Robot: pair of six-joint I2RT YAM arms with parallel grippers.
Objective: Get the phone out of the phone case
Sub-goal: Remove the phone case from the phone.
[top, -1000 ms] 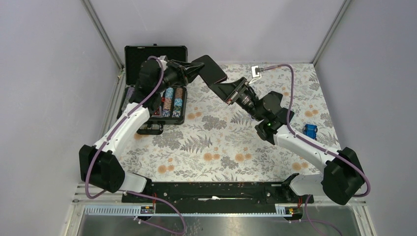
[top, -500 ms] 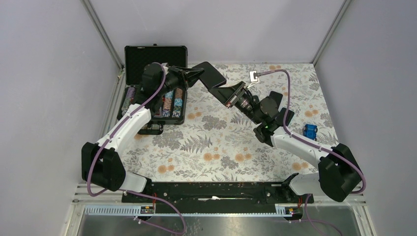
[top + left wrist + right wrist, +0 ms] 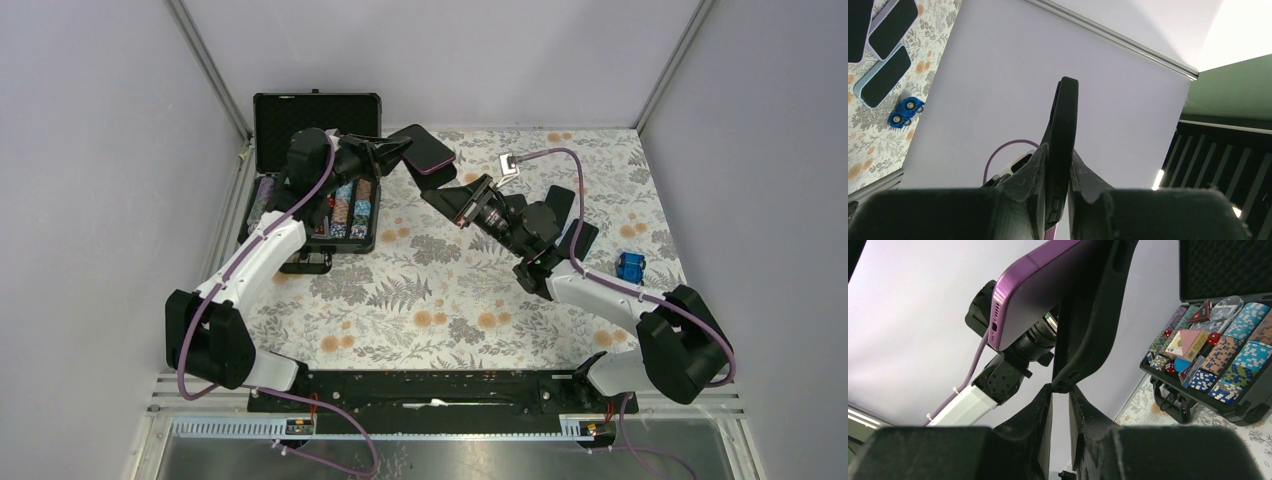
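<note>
My left gripper [image 3: 400, 152] is shut on the purple phone [image 3: 428, 152] and holds it in the air at the back of the table. In the left wrist view the phone [image 3: 1064, 120] stands edge-on between the fingers, side buttons showing. My right gripper [image 3: 472, 197] is shut on a corner of the black phone case [image 3: 448, 195], just right of and below the phone. In the right wrist view the case [image 3: 1093, 325] bends away from the phone [image 3: 1038, 285], whose port end is clear of it. Whether the far end still sits in the case is hidden.
An open black case of poker chips [image 3: 318, 170] stands at the back left, under the left arm. A blue toy car [image 3: 630, 266] lies at the right edge. Dark phones [image 3: 585, 238] lie flat under the right arm. A small white object [image 3: 512, 163] lies at the front.
Both grippers have dropped lower. The right gripper has drawn the case down, and the phone has tilted away from it.
</note>
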